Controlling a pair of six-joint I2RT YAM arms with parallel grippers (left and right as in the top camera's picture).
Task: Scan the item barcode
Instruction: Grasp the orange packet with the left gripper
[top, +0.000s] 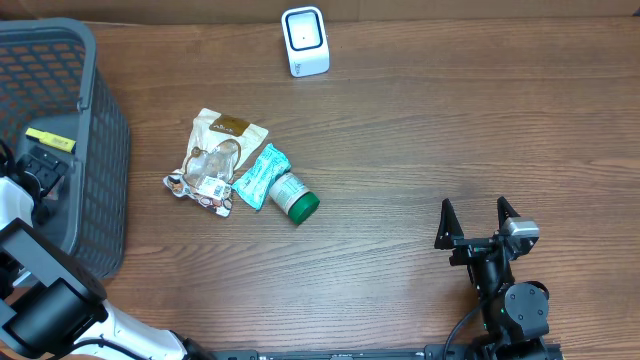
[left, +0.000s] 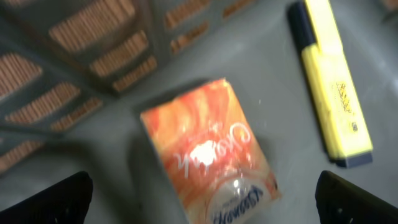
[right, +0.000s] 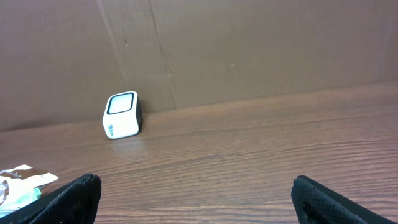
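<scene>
1. Nearest the robot, at the table's (top: 420, 130) near right edge, the right gripper (top: 474, 215) hovers with its two black fingers spread wide. It grasps nothing and touches nothing.
2. At the near left, the left arm reaches into a dark grey mesh basket (top: 105, 170). The left gripper (left: 208, 202) is released, with its fingertips far apart at the two lower corners of its wrist view.
3. Between and below those fingertips, an orange packet (left: 208, 155) lies flat on the basket's floor, free of both fingers. Its glossy wrapper is swirled orange and pale cream, with white script lettering and a pale oval mark at the near end. The print is too blurred to read.
4. Just beside the packet, also on the basket floor, lies a yellow highlighter (left: 333, 87) with a dark cap.
5. Further out, near the middle of the wooden table, three items lie in a small heap. They are a crinkled tan and clear pouch (top: 215, 150), a teal packet (top: 260, 175) touching its right side, and a white bottle (top: 293, 197) with a green cap lying on its side against the teal packet.
6. Farthest away, at the table's back edge, a small white barcode scanner (top: 305, 40) stands upright. It has a dark-framed window on its face and sits close to a brown cardboard wall (right: 249, 50), well apart from every item.
</scene>
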